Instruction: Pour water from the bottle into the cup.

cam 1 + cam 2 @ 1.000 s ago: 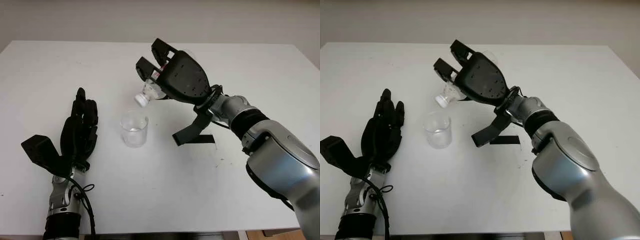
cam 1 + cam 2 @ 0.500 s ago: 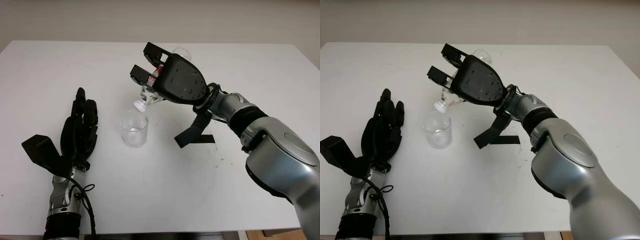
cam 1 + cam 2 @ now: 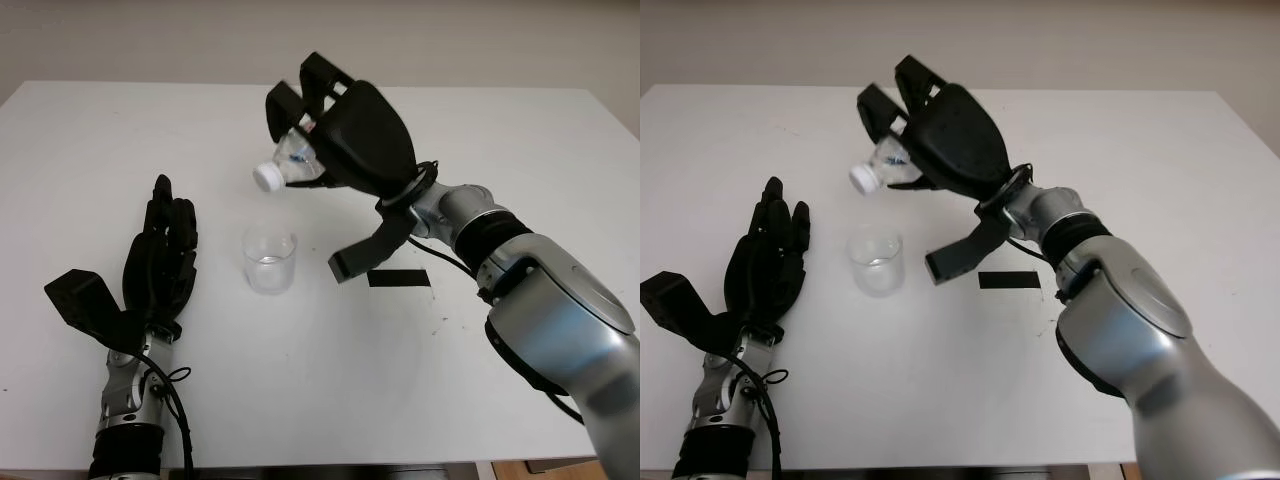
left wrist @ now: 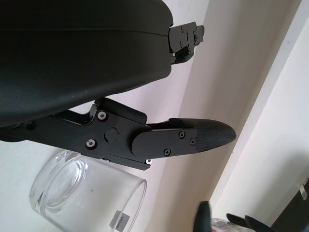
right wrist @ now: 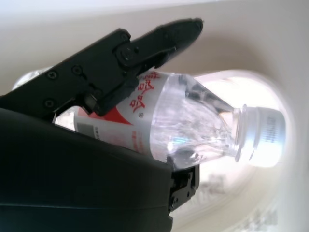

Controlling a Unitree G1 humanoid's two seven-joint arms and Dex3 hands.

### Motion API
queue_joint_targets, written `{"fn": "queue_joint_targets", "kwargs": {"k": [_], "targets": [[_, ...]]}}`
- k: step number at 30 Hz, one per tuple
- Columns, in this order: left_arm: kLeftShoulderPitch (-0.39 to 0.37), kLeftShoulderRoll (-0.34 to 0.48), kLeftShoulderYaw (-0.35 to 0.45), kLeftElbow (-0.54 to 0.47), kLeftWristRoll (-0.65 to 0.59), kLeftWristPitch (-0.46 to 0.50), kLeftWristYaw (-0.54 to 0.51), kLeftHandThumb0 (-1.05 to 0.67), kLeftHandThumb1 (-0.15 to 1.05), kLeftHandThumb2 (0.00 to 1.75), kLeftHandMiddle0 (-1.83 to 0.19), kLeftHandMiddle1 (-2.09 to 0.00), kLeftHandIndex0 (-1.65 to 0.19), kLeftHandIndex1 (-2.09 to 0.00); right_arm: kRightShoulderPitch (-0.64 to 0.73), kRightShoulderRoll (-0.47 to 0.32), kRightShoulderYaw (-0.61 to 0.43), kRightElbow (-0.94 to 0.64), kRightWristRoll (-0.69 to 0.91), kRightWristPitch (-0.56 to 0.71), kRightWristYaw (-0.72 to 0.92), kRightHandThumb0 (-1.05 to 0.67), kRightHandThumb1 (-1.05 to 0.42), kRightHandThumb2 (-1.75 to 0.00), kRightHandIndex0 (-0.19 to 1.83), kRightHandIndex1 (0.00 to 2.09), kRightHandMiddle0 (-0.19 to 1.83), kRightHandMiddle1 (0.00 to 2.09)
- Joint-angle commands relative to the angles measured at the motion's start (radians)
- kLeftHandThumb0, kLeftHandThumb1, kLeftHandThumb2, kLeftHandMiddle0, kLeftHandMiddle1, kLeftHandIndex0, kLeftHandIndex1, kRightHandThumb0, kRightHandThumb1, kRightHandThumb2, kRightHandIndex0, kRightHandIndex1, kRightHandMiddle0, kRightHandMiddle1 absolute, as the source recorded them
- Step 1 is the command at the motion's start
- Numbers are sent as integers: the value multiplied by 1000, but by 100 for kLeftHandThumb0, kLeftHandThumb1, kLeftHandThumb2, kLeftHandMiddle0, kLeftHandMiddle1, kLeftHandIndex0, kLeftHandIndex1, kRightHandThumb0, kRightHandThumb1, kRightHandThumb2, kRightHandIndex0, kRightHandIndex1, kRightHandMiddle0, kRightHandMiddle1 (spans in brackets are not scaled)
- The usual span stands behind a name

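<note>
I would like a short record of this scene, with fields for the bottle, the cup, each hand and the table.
bottle: clear plastic bottle with a red label and a white cap, held about level in the air, neck pointing toward the left side, above and beyond the cup
cup: clear cup upright on the table, empty
right hand: right hand shut on the bottle, raised over the table
left hand: left hand open, on the near left of the table, beside the cup
table: white table, with a black strip right of the cup
</note>
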Motion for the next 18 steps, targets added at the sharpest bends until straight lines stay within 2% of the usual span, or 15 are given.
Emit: {"fn": "queue_joint_targets", "kwargs": {"k": [1,5,11,13,15,18], "targets": [[15,-4,8,8,-4,-5,-7,-68,105,43,19,-5,19,-4,46,13,-113,-20,127,-34,122,-37,-105,-26,146,209,120,209],[20,-1,7,3,3,-4,-4,-69,105,43,18,-5,19,-4,104,19,-303,-66,384,-39,450,-32,-105,-35,149,209,126,209],[22,-6,7,-4,-3,6,-3,-69,105,42,17,-5,19,-4,217,1,-459,-232,574,75,725,-32,-105,-37,139,209,122,209],[25,-6,7,-9,-3,9,-3,-69,105,42,18,-5,19,-5,272,8,-515,-338,655,172,806,-34,-105,-37,132,209,115,209],[28,-4,6,-12,-4,11,-8,-69,105,43,18,-5,19,-4,333,16,-565,-478,737,322,871,-35,-105,-36,127,209,105,209],[31,-2,7,-18,-5,18,-11,-68,105,44,19,-5,19,-4,421,11,-614,-709,840,573,958,-34,-105,-40,132,209,96,209]]}}
